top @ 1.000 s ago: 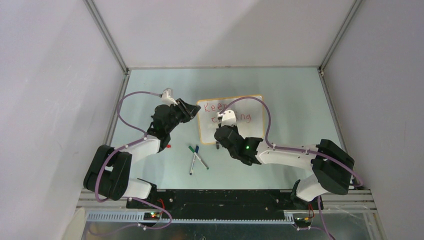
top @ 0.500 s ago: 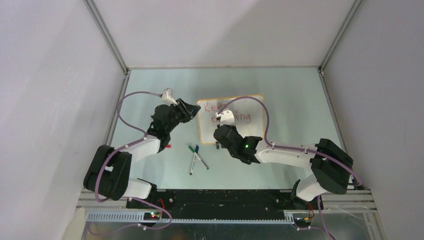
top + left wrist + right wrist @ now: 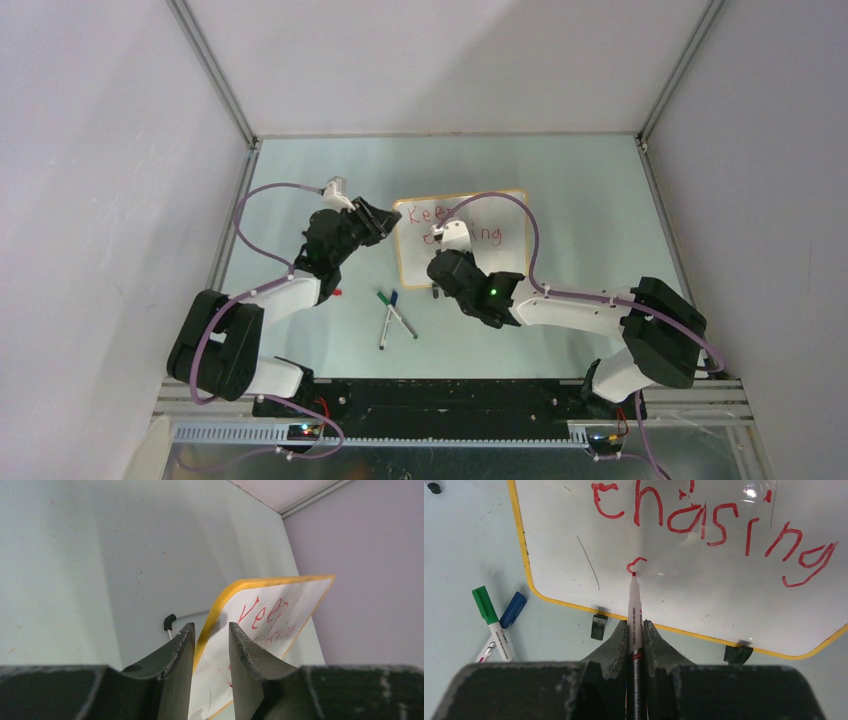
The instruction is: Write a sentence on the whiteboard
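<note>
Whiteboard (image 3: 704, 605): 1, just ahead of my right pincer (image 3: 634, 626), long axis running left to right, its framed edge nearest me.
Sentence (image 3: 719, 520): red, upright from my side; "Keep" and "chasing" on 2 lines, plus 1 small curve below them.
Red marker (image 3: 633, 597): 1, clamped in my right pincer, long axis straight ahead, tip on that curve.
Left pincer (image 3: 211, 637): part open above the table near the board's left edge, holding nothing.
Clip feet (image 3: 599, 626): 2, one either side of my right fingers.
Loose on the table (image 3: 464, 545): 2, a green-capped marker (image 3: 486, 605) and a blue-capped marker (image 3: 514, 609), left of my right pincer.
Room: bare white right of the tip.
</note>
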Tool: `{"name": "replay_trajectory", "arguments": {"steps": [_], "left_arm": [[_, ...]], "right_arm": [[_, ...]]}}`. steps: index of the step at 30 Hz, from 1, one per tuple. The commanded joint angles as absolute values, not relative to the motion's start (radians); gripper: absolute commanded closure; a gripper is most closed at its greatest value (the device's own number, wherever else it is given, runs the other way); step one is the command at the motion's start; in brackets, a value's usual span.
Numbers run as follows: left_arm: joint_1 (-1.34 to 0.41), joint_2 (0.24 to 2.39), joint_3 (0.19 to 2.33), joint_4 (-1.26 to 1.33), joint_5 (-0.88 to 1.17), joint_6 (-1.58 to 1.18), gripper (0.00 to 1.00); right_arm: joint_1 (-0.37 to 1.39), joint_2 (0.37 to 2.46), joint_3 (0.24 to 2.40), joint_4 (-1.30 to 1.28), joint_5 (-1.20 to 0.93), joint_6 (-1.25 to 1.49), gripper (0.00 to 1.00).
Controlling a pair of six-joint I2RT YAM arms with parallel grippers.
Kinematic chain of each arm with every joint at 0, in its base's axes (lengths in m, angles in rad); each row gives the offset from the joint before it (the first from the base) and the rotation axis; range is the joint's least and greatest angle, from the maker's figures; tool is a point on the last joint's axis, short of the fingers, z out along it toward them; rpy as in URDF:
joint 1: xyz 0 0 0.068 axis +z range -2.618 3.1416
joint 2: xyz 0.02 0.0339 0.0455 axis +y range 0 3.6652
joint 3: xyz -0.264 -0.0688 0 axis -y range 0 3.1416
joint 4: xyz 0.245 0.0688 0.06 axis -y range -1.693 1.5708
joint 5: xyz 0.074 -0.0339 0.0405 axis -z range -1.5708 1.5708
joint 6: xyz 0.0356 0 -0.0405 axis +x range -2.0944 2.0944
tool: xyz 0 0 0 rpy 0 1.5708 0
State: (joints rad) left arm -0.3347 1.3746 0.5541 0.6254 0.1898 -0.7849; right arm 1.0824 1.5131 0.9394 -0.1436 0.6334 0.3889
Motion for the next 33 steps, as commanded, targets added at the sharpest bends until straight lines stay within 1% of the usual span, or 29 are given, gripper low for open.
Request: {"name": "replay_trajectory", "arguments": {"steps": [1,33], "left_arm": [[-0.330,1.359,0.594,0.638,0.190,-0.760,0.64],[-0.328,1.357,0.593,0.638,0.192,-0.759,0.64]], "right_arm": [[1.071,1.502,0.975,-0.154,0.699,0.405,1.00],[1.034,1.465,0.976,-0.089,0.710,0.376,1.00]]}}
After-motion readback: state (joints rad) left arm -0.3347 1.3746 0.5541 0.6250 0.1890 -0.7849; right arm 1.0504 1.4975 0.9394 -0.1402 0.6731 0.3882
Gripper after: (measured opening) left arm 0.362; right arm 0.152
